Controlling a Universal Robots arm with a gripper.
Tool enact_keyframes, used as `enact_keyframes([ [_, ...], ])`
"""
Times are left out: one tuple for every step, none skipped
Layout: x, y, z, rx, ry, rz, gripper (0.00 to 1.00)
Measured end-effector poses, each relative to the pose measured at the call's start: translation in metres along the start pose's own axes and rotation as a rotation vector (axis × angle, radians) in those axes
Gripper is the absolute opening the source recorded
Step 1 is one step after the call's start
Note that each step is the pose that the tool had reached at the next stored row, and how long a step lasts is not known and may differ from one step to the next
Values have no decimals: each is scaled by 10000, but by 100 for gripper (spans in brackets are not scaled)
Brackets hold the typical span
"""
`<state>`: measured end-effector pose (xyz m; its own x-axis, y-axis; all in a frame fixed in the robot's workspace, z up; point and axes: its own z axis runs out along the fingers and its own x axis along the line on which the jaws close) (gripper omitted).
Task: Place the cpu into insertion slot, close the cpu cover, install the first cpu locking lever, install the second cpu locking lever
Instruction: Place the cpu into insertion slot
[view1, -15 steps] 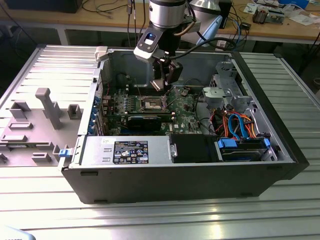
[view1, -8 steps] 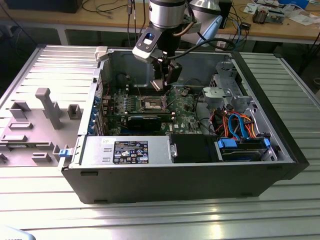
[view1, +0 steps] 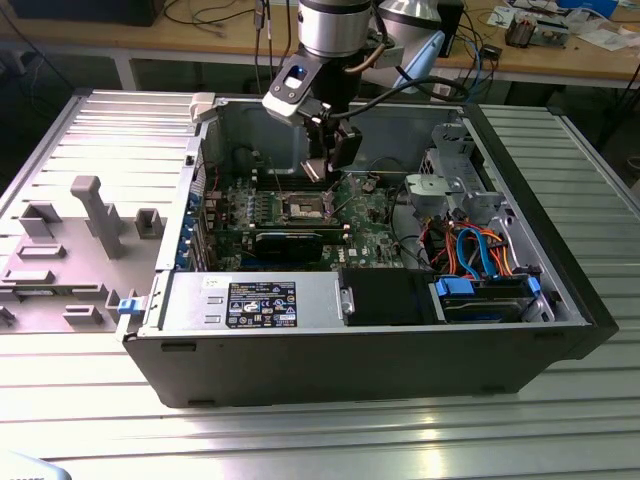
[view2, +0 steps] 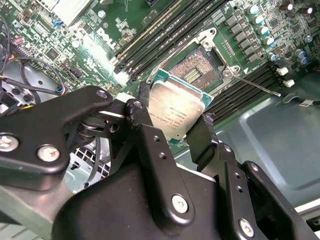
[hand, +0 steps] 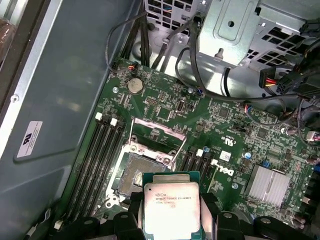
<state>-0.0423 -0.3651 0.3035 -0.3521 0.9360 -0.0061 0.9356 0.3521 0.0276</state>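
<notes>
My gripper (view2: 172, 125) is shut on the cpu (view2: 177, 112), a small square chip with a dull silver top and a green edge, gripped by two opposite sides between the black fingers (view2: 137, 112). In the exterior view the gripper (view1: 318, 168) hangs inside the open computer case, just above the motherboard. The cpu (hand: 171, 207) hovers a little above and beside the insertion slot (hand: 135, 172), whose tan-gold contact field (view2: 200, 70) lies uncovered. The cpu cover (hand: 156, 129) stands swung up at the slot's far side. A thin metal locking lever (view2: 257, 82) sticks out beside the socket.
Long memory slots (hand: 97, 160) run on both sides of the socket. A black card (view1: 290, 240), a silver heatsink (hand: 270, 182), cable bundles (hand: 210, 85) and the drive cage (view1: 450, 175) crowd the board. A grey fixture tray (view1: 80, 240) lies at the exterior view's left, outside the case.
</notes>
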Motion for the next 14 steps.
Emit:
enact_keyframes([
  [0, 0, 0, 0, -1, 41, 55],
  [0, 0, 1, 1, -3, 82, 55],
  [0, 0, 1, 1, -4, 123, 55],
  [0, 0, 2, 2, -5, 161, 55],
  [0, 0, 2, 1, -6, 212, 55],
  [0, 0, 3, 2, -7, 255, 55],
  [0, 0, 3, 2, -9, 322, 55],
  [0, 0, 4, 3, -10, 364, 55],
  [0, 0, 4, 3, -11, 402, 55],
  [0, 0, 4, 3, -13, 482, 55],
  [0, 0, 5, 3, -15, 552, 55],
  [0, 0, 5, 4, -16, 592, 55],
  [0, 0, 5, 4, -17, 628, 55],
  [0, 0, 5, 5, -20, 703, 55],
])
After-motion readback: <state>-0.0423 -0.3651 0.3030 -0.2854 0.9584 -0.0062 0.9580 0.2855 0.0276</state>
